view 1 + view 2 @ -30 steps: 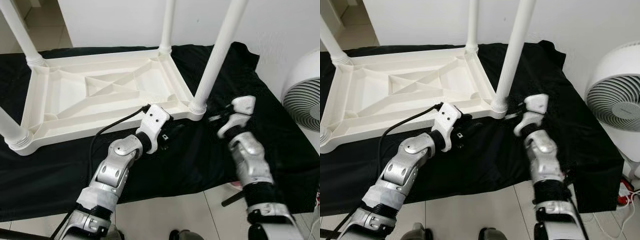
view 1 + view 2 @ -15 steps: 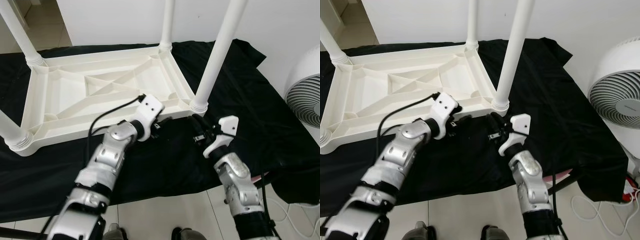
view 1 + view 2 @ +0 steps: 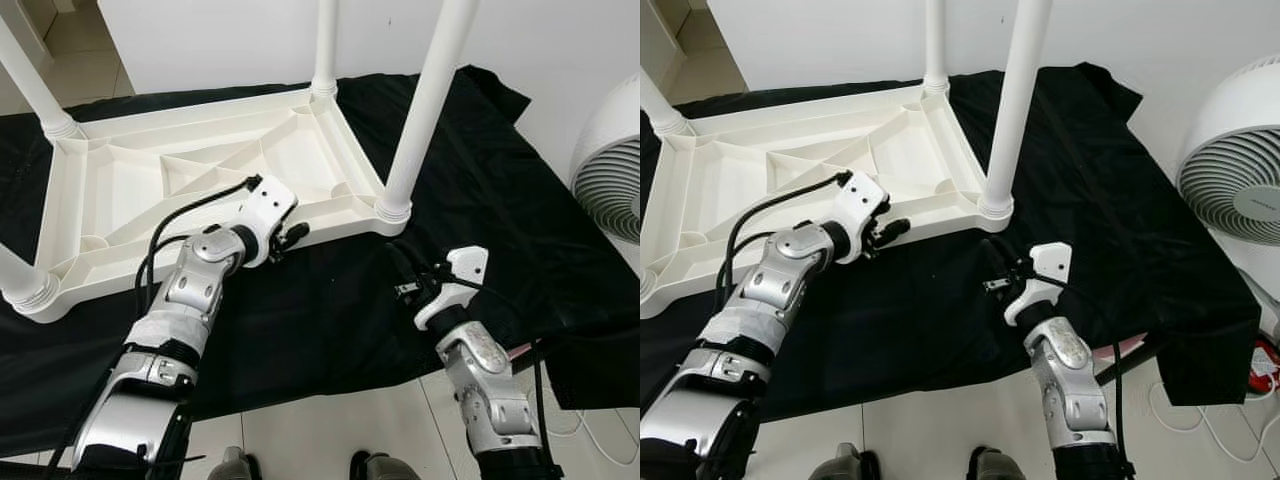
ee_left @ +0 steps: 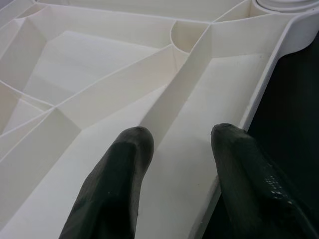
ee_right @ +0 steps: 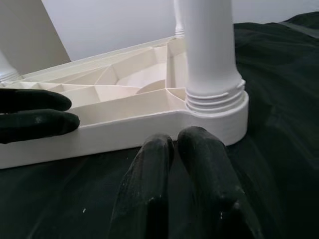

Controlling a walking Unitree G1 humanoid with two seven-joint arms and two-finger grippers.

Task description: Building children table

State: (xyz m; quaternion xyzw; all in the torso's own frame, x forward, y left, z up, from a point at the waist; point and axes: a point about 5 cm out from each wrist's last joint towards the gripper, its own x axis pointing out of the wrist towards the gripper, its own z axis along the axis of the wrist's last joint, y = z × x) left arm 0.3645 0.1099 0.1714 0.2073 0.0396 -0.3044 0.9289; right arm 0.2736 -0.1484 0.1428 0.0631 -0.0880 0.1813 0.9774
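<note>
A white plastic children's table (image 3: 300,150) lies upside down on a black cloth (image 3: 330,310), its ribbed underside up and its legs standing upright. My left gripper (image 3: 293,236) is at the table's near rim, open, its fingertips (image 4: 132,144) over the ribbed underside just inside the edge. My right gripper (image 3: 393,251) lies low over the cloth, shut on nothing, pointing at the base of the near-right leg (image 3: 425,100). In the right wrist view that leg's threaded collar (image 5: 214,92) stands just beyond my closed fingers (image 5: 154,149).
A white fan (image 3: 1240,190) stands at the right beyond the cloth. More legs rise at the far right corner (image 3: 325,45), far left (image 3: 35,90) and near left (image 3: 20,280). Tiled floor (image 3: 330,430) lies in front; a white wall is behind.
The view has shifted. My right gripper has dropped from beside the near-right leg's base to low on the cloth in front of it. My left gripper has moved left along the table's near rim.
</note>
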